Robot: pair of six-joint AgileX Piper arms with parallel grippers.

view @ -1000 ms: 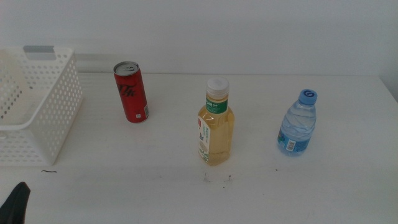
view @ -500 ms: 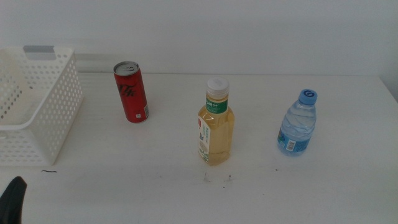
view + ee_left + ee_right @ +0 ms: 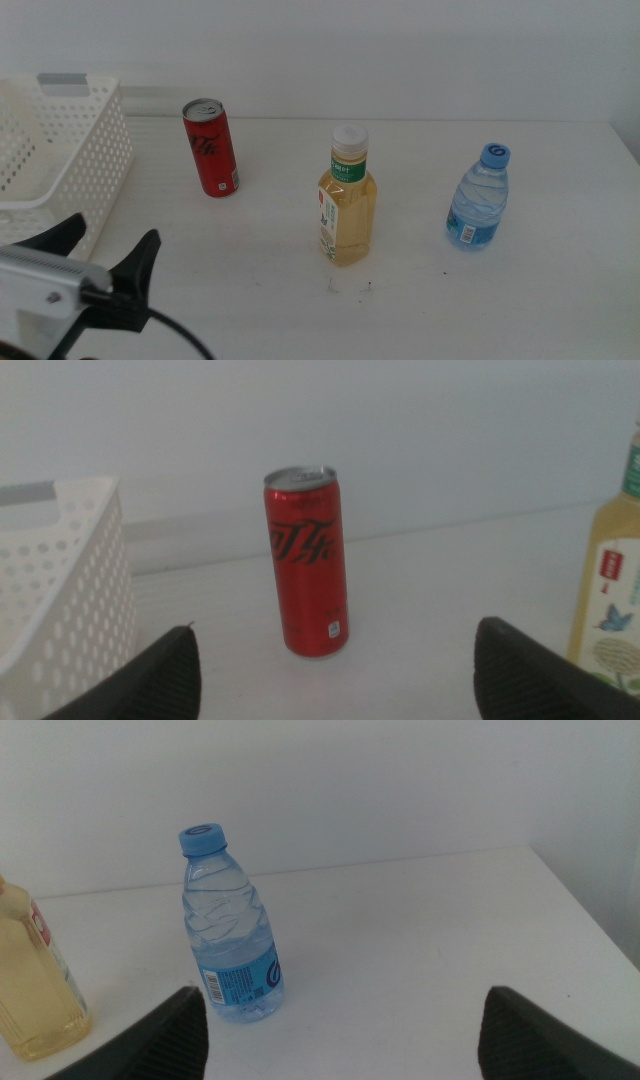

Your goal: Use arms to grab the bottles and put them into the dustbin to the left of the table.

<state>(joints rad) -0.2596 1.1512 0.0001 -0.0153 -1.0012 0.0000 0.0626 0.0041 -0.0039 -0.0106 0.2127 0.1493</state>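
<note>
Three items stand upright on the white table (image 3: 250,250): a red soda can (image 3: 210,148) at the back left, a yellowish tea bottle (image 3: 347,200) with a white cap in the middle, and a small blue water bottle (image 3: 478,200) on the right. The white perforated dustbin (image 3: 70,150) stands at the left edge. My left gripper (image 3: 105,245) is open at the front left, beside the dustbin and well short of the can (image 3: 305,560) it faces. My right gripper (image 3: 340,992) is open, out of the middle view, facing the water bottle (image 3: 228,930) from a distance.
A white wall runs behind the table's far edge. A few dark specks (image 3: 350,288) lie in front of the tea bottle. The table's right edge (image 3: 590,910) lies not far beyond the water bottle.
My left gripper has come up from the bottom left corner into the middle view, toward the can. The bottles, the can and the dustbin have not moved.
</note>
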